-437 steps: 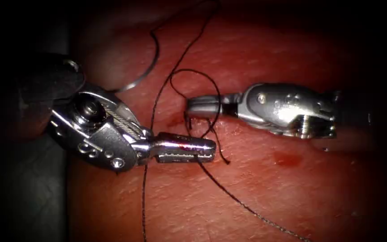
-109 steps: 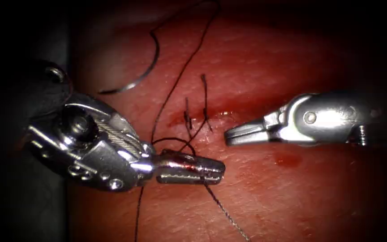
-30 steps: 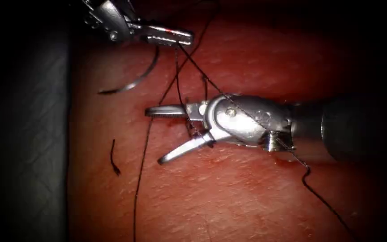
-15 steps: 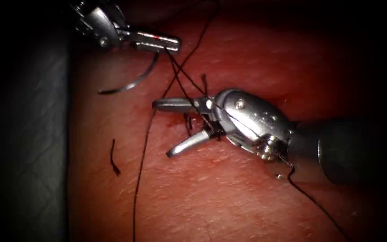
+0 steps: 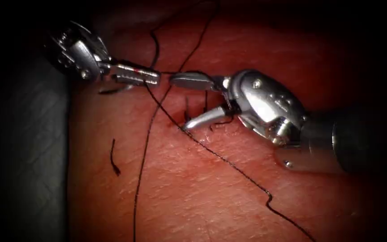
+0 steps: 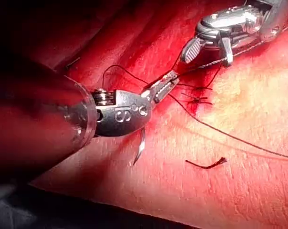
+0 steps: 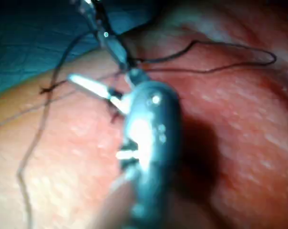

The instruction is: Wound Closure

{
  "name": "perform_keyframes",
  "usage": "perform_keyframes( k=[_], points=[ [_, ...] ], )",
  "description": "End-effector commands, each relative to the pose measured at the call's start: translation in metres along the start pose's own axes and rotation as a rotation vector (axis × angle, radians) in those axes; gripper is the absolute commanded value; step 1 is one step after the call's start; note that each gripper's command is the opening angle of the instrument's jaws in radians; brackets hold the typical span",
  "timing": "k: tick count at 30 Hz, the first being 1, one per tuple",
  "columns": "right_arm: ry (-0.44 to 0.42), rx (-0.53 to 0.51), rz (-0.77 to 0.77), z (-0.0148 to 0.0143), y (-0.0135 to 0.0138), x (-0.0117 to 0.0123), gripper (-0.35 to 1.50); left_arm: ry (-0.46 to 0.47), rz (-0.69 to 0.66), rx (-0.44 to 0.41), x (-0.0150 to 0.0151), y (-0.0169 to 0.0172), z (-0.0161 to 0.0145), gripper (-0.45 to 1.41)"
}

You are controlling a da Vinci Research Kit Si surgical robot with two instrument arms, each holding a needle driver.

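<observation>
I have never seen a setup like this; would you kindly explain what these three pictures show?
This is a surgical practice robot with two thin arms, each ending in a small claw. One picture looks down from an endoscope; the other two come from cameras riding near each arm's wrist. The red surface is pork belly, the tissue, with a stitch across its cut. The left claw is shut on the black thread. The right claw is open over the stitch, gripping nothing. The curved needle lies loose on the tissue, left of the cut. A cut thread end lies nearby.
</observation>
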Motion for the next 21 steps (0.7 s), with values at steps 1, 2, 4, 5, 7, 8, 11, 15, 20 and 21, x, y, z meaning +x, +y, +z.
perform_keyframes(
  k=[1,2,4,5,7,8,11,15,20,21],
  points=[
    [0.000,-0.006,0.002,0.0006,-0.0003,-0.0009,0.71,0.004,-0.001,-0.001,-0.0007,0.0005,0.0007,-0.45],
    [0.002,-0.010,0.003,0.0005,-0.0003,-0.0008,0.71,0.006,-0.004,-0.002,-0.0006,0.0008,0.0008,-0.45],
    [0.010,-0.022,0.009,0.0004,-0.0003,-0.0008,0.71,0.007,-0.004,-0.003,-0.0005,0.0014,0.0011,-0.45],
    [0.011,-0.028,0.009,0.0004,-0.0003,-0.0008,0.69,0.005,-0.007,-0.002,-0.0005,0.0018,0.0013,-0.45],
    [0.004,-0.055,0.005,0.0003,-0.0003,-0.0008,0.68,0.002,-0.007,-0.002,-0.0005,0.0024,0.0017,-0.45],
    [0.006,-0.065,0.006,0.0002,-0.0003,-0.0007,0.68,-0.001,-0.009,-0.001,-0.0005,0.0028,0.0020,-0.45],
    [0.004,-0.107,0.036,0.0001,-0.0002,-0.0004,0.68,-0.009,-0.013,0.001,-0.0005,0.0037,0.0029,-0.45],
    [-0.034,-0.210,0.125,0.0002,-0.0003,-0.0005,0.59,-0.026,-0.020,0.009,-0.0005,0.0048,0.0050,-0.45],
    [-0.061,-0.311,0.187,0.0000,-0.0006,-0.0006,0.56,-0.035,-0.025,0.015,-0.0002,0.0049,0.0061,-0.45],
    [-0.079,-0.343,0.209,-0.0001,-0.0008,-0.0007,0.56,-0.036,-0.025,0.015,-0.0001,0.0049,0.0062,-0.45]
  ],
)
